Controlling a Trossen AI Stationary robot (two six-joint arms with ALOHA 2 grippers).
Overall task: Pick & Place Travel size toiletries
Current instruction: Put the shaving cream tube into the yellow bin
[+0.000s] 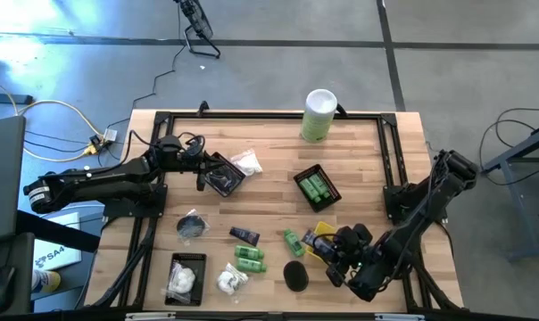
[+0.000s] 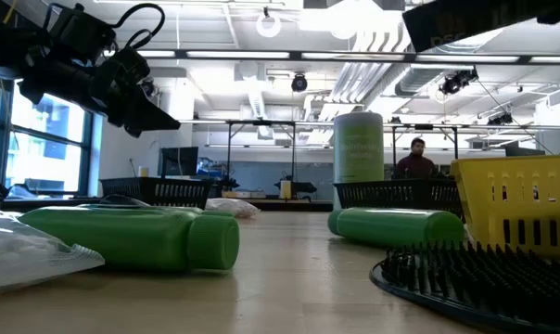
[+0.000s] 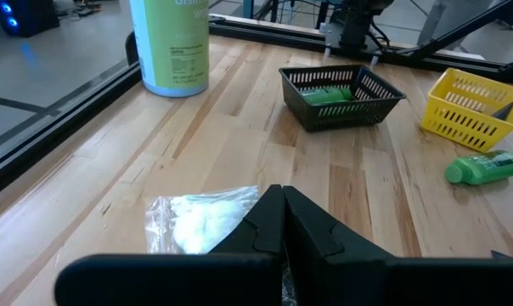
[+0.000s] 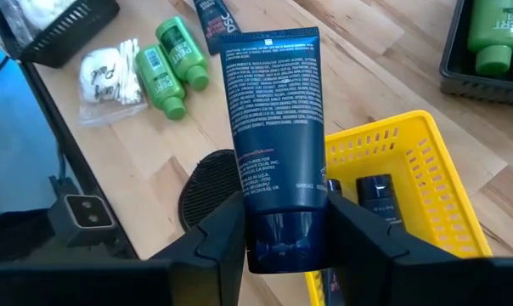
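High view: the left gripper (image 1: 218, 175) sat over a black basket (image 1: 225, 181) near the table's far left, beside a white packet (image 1: 247, 163). The right gripper (image 1: 337, 252) hovered at the yellow basket (image 1: 316, 242) near the front right. Green bottles (image 1: 249, 259), a navy tube (image 1: 244, 235), black discs (image 1: 294, 275) and more packets (image 1: 231, 282) lay scattered across the front; another black basket (image 1: 317, 187) held green bottles. A white-and-green canister (image 1: 319, 115) stood at the far edge.

Low view: two green bottles lay on their sides in the foreground (image 2: 141, 237), the yellow basket at right (image 2: 521, 209). A person showed in the room beyond.

Left wrist view: the left fingers (image 3: 265, 225) were pressed together, holding nothing visible, above a white packet (image 3: 201, 223).

Right wrist view: the right fingers (image 4: 214, 242) pinched a dark navy tube (image 4: 273, 127) by its cap end, held over the yellow basket's (image 4: 418, 170) edge; another navy tube (image 4: 377, 197) lay inside.
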